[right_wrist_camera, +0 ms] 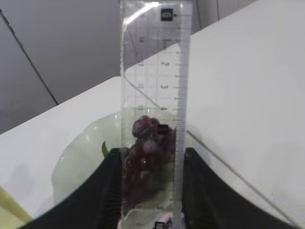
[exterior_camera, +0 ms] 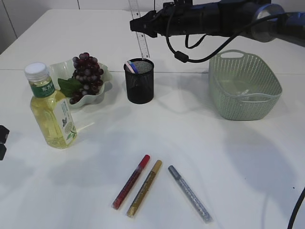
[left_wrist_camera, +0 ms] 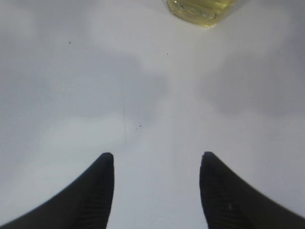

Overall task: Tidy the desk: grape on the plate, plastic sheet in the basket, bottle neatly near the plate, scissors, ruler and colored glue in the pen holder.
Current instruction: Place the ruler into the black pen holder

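Note:
My right gripper (exterior_camera: 143, 24) (right_wrist_camera: 152, 152) is shut on the clear ruler (exterior_camera: 141, 40) (right_wrist_camera: 152, 71) and holds it upright, with its lower end at the rim of the black mesh pen holder (exterior_camera: 140, 83). White, blue and pink handles (exterior_camera: 130, 66) stick out of the holder. The grapes (exterior_camera: 86, 72) lie on the pale green plate (exterior_camera: 106, 85); they also show through the ruler in the right wrist view (right_wrist_camera: 147, 143). The bottle (exterior_camera: 50, 107) stands upright just left of the plate. Red (exterior_camera: 131, 181), gold (exterior_camera: 144, 187) and silver (exterior_camera: 189, 193) glue pens lie on the table in front. My left gripper (left_wrist_camera: 156, 160) is open and empty over bare table.
The green basket (exterior_camera: 267, 100) stands at the right with a clear sheet (exterior_camera: 242, 90) on its bottom. The right arm and its cables (exterior_camera: 214, 19) span the back of the table. The bottle's base (left_wrist_camera: 200, 9) lies just ahead of the left gripper.

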You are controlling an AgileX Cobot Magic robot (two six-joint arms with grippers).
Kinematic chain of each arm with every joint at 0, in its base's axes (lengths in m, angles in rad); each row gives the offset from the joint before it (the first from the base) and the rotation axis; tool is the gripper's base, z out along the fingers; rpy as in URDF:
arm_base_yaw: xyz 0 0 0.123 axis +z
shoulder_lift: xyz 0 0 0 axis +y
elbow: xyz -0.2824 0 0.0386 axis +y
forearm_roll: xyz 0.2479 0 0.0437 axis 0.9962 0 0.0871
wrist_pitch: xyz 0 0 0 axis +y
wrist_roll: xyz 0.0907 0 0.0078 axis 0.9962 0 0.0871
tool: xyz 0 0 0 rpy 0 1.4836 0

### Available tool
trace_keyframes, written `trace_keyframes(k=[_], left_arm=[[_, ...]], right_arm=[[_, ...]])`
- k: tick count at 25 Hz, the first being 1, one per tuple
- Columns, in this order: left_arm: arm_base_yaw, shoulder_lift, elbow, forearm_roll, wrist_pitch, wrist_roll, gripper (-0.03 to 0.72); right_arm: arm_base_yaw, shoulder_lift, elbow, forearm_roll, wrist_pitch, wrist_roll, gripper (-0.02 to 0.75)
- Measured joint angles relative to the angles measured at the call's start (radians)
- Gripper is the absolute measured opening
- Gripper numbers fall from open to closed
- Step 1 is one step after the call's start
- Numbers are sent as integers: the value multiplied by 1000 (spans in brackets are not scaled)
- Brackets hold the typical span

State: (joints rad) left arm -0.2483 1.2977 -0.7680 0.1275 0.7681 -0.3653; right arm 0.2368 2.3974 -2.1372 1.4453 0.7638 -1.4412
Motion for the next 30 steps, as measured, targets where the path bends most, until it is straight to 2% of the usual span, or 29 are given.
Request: trace_keyframes(k=[10, 22, 30], left_arm=[[0, 0, 0, 0, 0, 0, 415], [0, 0, 0, -33, 0, 0, 415], [0, 0, 0, -43, 0, 0, 415]], right_arm=[[0, 65, 0, 307, -72, -332, 292], [0, 134, 0, 333, -24, -381, 303], [0, 147, 0, 333, 6, -384, 434]])
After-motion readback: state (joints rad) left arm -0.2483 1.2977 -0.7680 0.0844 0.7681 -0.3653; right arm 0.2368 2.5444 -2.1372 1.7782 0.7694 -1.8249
